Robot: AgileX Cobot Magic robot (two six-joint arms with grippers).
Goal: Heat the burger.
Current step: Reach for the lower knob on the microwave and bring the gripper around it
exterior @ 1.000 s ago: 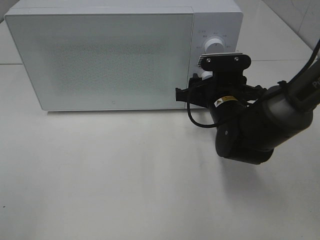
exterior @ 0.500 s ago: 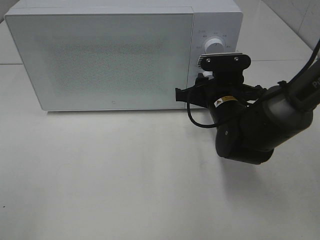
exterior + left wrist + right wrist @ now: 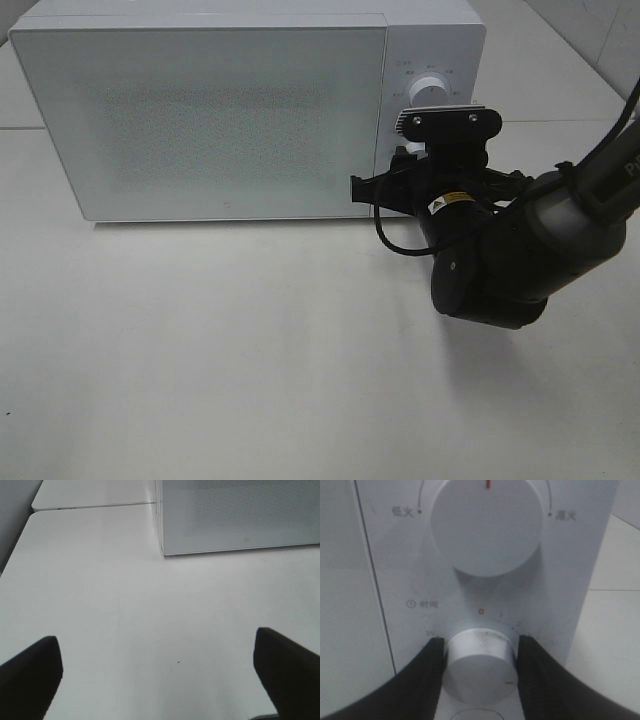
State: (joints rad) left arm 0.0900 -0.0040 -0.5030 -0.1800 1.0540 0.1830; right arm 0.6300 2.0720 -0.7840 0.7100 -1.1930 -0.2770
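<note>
White table (image 3: 200, 350); white microwave (image 3: 220, 110) stands directly on it, toward far side, door shut.

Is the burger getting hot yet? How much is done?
Done: the microwave door is shut; no burger shows, so it may be inside. In hand: the right gripper is clamped on the timer knob. Left: probably turning it to set the time, then letting go. The left gripper hangs open over the table.
</note>
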